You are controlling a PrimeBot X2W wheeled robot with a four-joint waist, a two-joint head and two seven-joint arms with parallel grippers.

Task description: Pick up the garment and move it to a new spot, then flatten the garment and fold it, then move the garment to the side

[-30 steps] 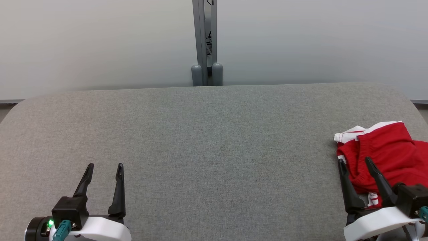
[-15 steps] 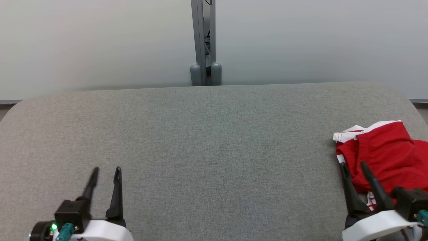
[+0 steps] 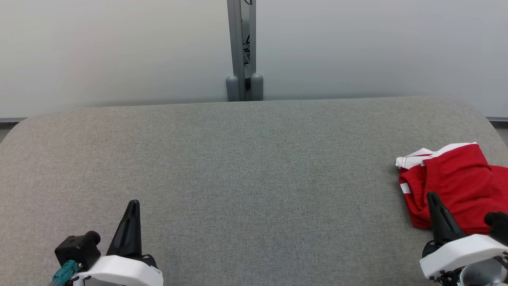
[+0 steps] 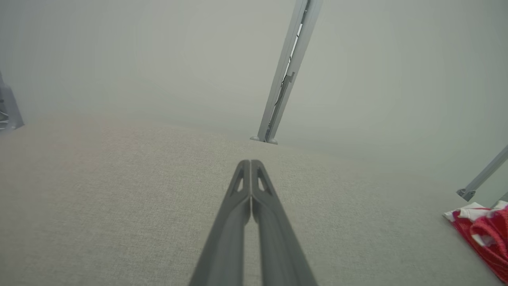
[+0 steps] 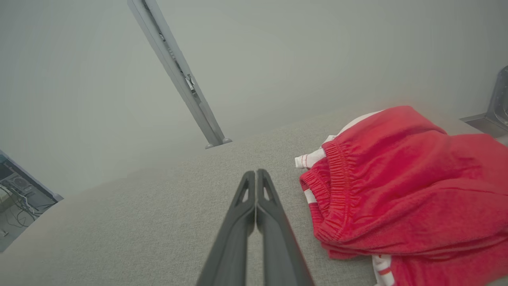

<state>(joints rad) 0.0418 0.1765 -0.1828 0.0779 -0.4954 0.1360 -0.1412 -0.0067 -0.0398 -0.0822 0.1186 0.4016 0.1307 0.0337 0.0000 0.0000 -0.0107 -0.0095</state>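
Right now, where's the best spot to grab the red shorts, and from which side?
Probably best to take the red shorts by the gathered elastic waistband: it is the thick, raised edge, and it faces the open table. Come in low from that side with the right hand, which sits just beside it. The hand is shut, so open it first.
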